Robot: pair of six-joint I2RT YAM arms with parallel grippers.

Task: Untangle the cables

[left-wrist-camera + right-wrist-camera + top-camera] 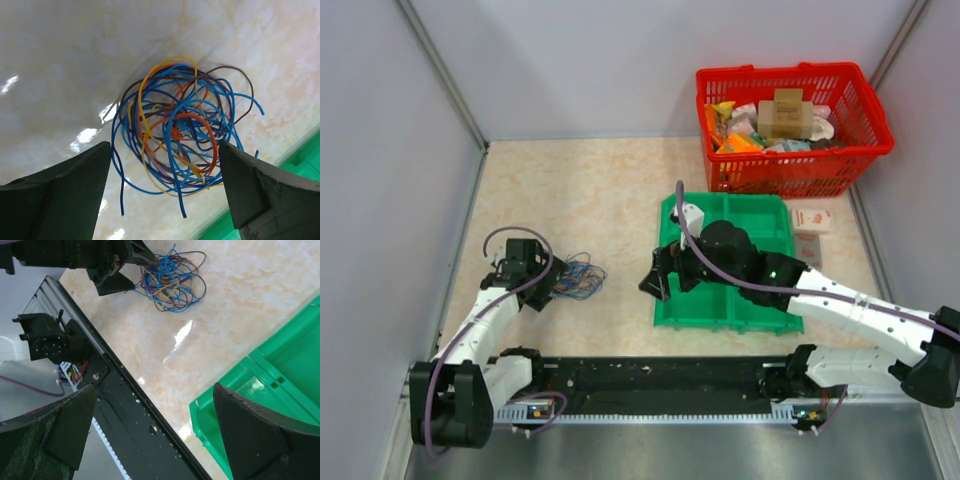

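From above, the cables (578, 278) lie bunched on the tabletop (610, 190) at the left, just right of my left gripper (552, 284). My right gripper (656, 278) hangs by the left edge of the green tray (765, 215), apart from them. In my left wrist view the jaws stand wide and empty, with the blue, orange, yellow and brown knot between them (two blue tails stick out). I'd pinch one tail, not the wad. My right wrist view shows those fingers spread and empty too, free to anchor the bundle.
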